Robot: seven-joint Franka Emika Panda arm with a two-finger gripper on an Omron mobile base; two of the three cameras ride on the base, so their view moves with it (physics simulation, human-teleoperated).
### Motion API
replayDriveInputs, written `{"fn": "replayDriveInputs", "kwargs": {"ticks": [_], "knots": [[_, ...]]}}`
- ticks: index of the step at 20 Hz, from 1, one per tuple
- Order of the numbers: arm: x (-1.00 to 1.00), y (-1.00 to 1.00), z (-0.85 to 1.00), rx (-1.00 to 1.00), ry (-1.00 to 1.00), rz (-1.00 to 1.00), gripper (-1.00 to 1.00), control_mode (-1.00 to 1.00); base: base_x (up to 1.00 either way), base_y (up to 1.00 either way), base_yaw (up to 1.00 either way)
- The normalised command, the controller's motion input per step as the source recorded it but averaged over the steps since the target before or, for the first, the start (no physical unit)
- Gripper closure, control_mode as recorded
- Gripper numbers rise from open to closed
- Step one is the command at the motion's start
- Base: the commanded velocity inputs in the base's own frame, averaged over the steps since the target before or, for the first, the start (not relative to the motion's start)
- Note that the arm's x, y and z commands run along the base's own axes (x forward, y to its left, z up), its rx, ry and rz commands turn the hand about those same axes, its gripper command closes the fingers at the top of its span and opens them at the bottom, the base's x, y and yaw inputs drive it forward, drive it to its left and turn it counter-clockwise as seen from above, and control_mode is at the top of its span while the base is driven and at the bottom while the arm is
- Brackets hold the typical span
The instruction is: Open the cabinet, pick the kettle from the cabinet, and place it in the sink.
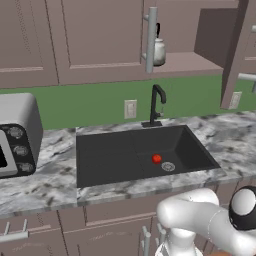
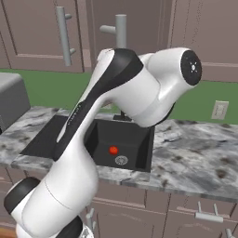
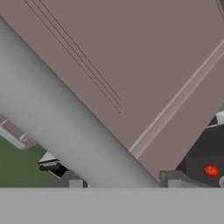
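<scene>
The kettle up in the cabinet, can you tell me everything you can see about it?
The kettle is small, squat and silvery-white, with a thin black handle arching over its top. It stands upright on the shelf inside the cabinet, at the left end of the open part, and the door's long grey bar handle hides its left side. Nothing is holding it. It sits high above the sink and the faucet.

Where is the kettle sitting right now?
In the left base view the kettle stands on the shelf inside the open cabinet, just behind a door's grey bar handle and above the faucet.
</scene>
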Motion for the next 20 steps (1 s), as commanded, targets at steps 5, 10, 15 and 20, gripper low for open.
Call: {"fn": "replayDriveInputs", "kwargs": {"ticks": [5, 10, 15, 20], "knots": [[-0.05, 0.03, 0.00, 0.04, 0.00, 0.00, -1.00, -1.00, 0.00, 0.00, 0.00], [-0.29, 0.01, -0.08, 0.01, 0.00, -0.01, -1.00, -1.00, 0.00, 0.00, 0.00], [-0.42, 0.18, -0.10, 0.00, 0.00, -0.03, -1.00, -1.00, 0.00, 0.00, 0.00], [-0.39, 0.27, -0.07, 0.00, 0.00, -0.04, -1.00, -1.00, 0.00, 0.00, 0.00]]}}
